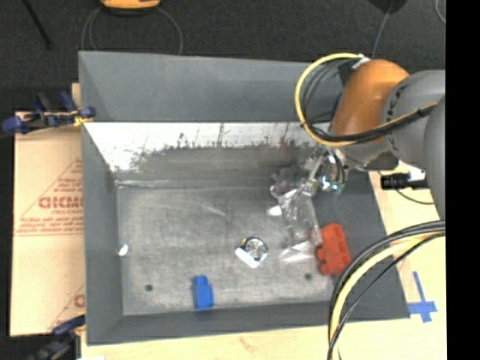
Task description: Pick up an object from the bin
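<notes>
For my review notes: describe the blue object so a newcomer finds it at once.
In the grey metal bin, look at the floor by the near wall, left of middle. The blue block lies alone there, the only blue thing, well apart from the red block at the right.

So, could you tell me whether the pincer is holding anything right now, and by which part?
It cannot be told: the pincer sits low beside the red block, and whether anything is in its grip is not clear.
</notes>
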Robot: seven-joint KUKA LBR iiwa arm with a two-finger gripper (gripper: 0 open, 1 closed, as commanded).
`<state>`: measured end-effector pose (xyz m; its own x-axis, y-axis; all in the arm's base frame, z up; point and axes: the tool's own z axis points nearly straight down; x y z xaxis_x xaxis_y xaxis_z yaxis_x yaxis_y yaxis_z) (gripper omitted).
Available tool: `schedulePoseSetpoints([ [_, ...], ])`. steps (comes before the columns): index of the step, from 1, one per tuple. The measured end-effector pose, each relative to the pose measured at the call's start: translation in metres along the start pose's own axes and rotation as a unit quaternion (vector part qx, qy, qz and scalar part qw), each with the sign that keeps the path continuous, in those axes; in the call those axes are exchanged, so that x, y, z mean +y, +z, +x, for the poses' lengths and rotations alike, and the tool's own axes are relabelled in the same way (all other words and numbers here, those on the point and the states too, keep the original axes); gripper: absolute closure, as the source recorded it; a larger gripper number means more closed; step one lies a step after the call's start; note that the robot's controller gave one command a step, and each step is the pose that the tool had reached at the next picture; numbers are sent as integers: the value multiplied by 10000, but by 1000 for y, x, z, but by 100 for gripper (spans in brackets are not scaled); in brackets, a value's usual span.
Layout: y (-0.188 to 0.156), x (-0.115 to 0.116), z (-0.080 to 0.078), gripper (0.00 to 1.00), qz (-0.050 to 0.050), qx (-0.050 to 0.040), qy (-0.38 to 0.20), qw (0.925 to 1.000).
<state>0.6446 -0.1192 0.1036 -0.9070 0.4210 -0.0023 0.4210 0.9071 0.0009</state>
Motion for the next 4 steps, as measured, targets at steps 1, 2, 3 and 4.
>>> schedulePoseSetpoints([
  [1,2,9,-6,0,31,35,-213,9998],
  [2,29,16,-2,0,-29,-7,1849,9828],
  [3,28,16,-3,0,4,-2,1814,9834],
  [4,27,14,-4,100,8,-32,1809,9835],
])
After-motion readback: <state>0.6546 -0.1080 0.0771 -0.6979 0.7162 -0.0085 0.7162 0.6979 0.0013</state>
